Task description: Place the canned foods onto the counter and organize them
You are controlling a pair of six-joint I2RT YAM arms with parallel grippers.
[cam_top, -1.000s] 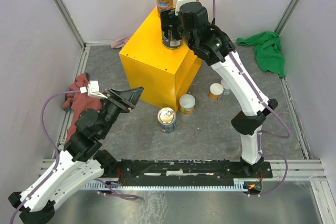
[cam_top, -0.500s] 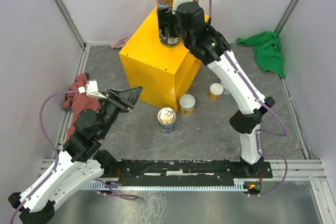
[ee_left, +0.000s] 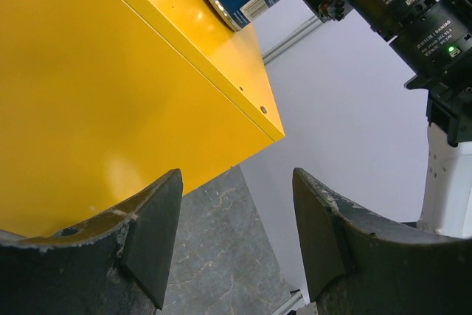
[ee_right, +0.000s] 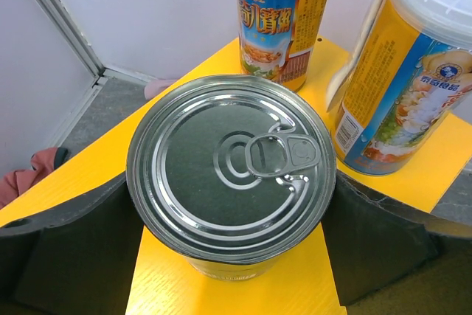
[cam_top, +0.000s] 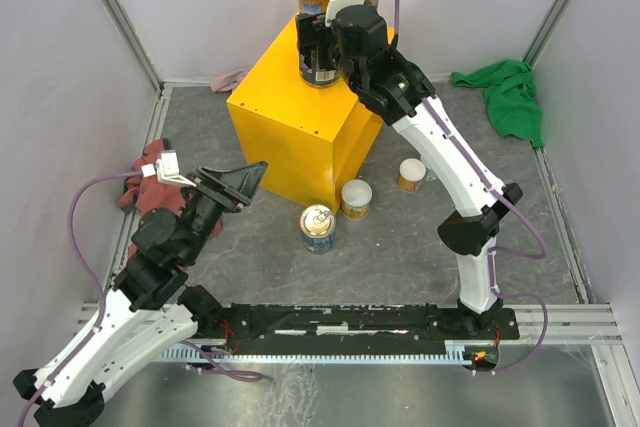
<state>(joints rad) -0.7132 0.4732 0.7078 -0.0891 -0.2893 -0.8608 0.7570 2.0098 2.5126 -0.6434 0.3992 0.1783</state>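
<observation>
The right gripper is clamped on a wide blue can, one finger against each side of its body; the silver pull-tab top faces up in the right wrist view. This can stands at the top face of the yellow counter, near the far edge; whether its base bears fully on the surface cannot be told. Just behind it on the counter stand a tall orange can and a white-lidded orange-and-blue can, both upright. The left gripper is released and holds nothing; it is held up beside the near wall of the counter. On the grey floor in front of the counter remain a second blue can and two short white-lidded cans, all upright.
</observation>
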